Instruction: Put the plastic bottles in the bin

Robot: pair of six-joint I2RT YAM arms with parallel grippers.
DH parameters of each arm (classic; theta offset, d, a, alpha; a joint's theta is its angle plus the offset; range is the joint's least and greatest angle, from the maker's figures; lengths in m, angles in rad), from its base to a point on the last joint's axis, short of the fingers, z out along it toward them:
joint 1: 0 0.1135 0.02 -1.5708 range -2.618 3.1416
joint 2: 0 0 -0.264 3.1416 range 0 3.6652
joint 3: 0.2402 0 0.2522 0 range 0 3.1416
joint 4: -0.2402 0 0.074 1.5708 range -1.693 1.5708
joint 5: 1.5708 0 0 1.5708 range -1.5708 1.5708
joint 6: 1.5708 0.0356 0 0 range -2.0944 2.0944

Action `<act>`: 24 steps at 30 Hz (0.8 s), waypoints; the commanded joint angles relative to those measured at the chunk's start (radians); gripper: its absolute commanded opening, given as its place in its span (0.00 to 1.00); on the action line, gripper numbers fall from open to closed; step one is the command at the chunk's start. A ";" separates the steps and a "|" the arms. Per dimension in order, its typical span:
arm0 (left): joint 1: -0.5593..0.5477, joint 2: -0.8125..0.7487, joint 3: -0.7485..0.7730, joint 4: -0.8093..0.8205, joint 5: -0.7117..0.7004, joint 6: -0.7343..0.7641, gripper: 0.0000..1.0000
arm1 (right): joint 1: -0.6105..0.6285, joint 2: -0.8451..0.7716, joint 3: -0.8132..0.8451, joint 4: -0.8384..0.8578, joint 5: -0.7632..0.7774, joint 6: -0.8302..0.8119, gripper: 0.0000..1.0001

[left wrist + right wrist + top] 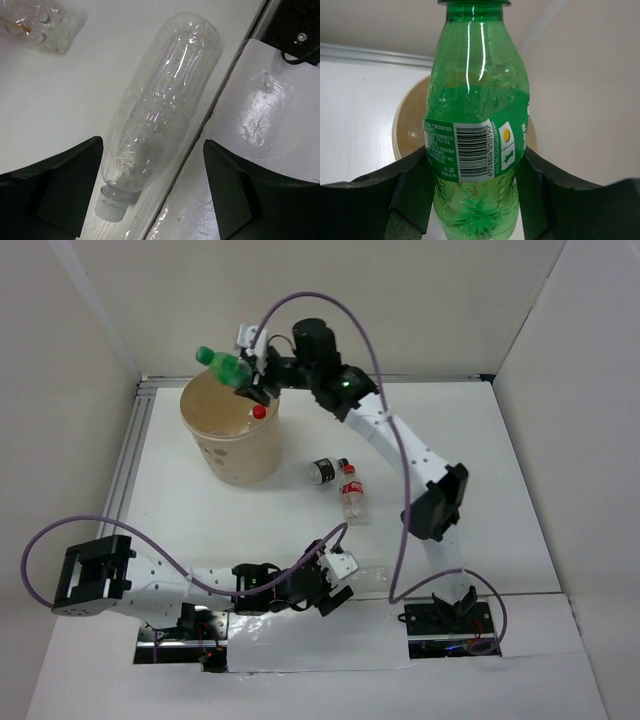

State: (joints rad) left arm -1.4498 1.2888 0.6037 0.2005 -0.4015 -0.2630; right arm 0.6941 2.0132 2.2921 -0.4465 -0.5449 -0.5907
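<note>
From above: right tool [256,380] stretched out to the far side of the table [480,490], pinching the green bottle [225,365] near its bottom end; held up in the air just over the far rim of the bin [235,445], lying almost flat, cap end pointing left; small red cap [259,412] showing inside the bin, by its right rim; two more bottles lying on the table just right of the bin, close together: a dark-label bottle [322,471] and a red-label bottle [351,496]; left tool [335,585] low at the near edge, spread wide; clear bottle [372,576] lying just to its right, hard to see against the white.

From the left wrist: left tool [152,146] spread wide; clear bottle [162,110] lying flat on the table [60,100] between the two black fingers [65,185], white cap [112,208] toward the camera; left finger close to the neck with a thin gap, right finger well apart; see-through bottle [37,22] in the top left corner, partly cut off; shiny white sheet [270,120] along the right side.

From the right wrist: right tool [475,170] pressed onto the green bottle [475,100] from both sides; black fingers [407,190] touching it at the label [470,150] with the bar code; bottle a little crumpled; open mouth of the bin [405,125] behind it, tan inside; cap end cut off at the top.
</note>
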 commanded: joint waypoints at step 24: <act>0.065 0.299 0.139 0.080 -0.062 0.068 0.47 | -0.524 -0.425 -0.616 -0.079 -0.263 0.153 0.87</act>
State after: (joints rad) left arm -1.3842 1.5890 0.7136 0.2623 -0.4850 -0.2119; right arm 0.1955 1.7020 1.8305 -0.4103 -0.6773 -0.3302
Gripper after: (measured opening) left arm 0.554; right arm 0.885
